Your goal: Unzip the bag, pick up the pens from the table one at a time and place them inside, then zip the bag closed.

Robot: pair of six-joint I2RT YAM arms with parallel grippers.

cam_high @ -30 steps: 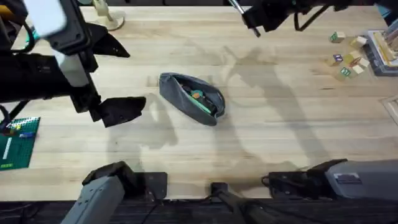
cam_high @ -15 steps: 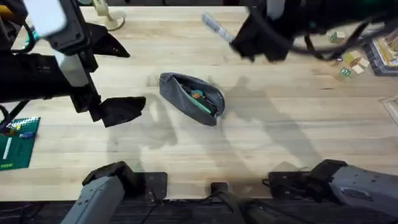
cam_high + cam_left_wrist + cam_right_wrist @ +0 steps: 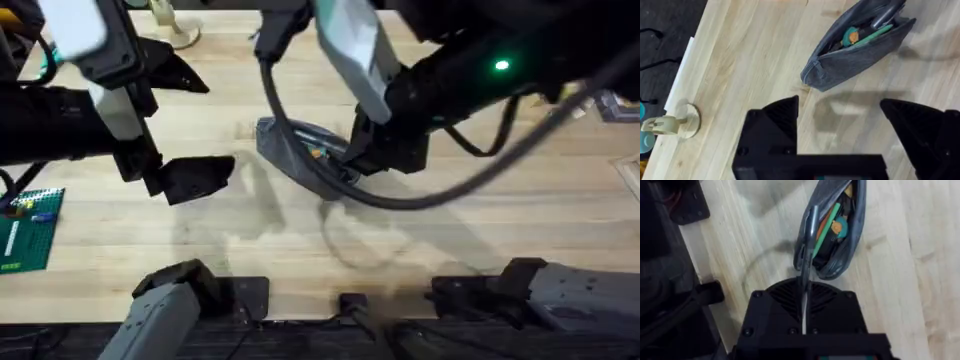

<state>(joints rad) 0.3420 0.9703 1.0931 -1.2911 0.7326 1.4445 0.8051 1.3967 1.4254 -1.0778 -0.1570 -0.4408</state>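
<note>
The grey bag (image 3: 285,148) lies unzipped mid-table, its far end hidden under my right arm. Through its opening I see a teal pen (image 3: 829,219) and an orange-tipped one (image 3: 839,227) inside. My right gripper (image 3: 805,287) is shut on a grey-silver pen (image 3: 809,250), whose far end reaches into the bag's (image 3: 852,230) mouth. In the overhead view the right gripper (image 3: 370,150) hangs directly over the bag. My left gripper (image 3: 200,120) stands open left of the bag, holding nothing. In the left wrist view its fingers (image 3: 780,117) flank bare wood just short of the bag (image 3: 855,55).
A green baseplate (image 3: 28,228) lies at the table's left edge. A small wooden stand (image 3: 178,32) (image 3: 677,122) sits at the far left, also visible beside the left gripper. The right arm's cable (image 3: 300,165) loops over the bag.
My right arm swung in from the far right of the table and moved level over the bag with the silver pen. The left arm and the bag stayed still.
</note>
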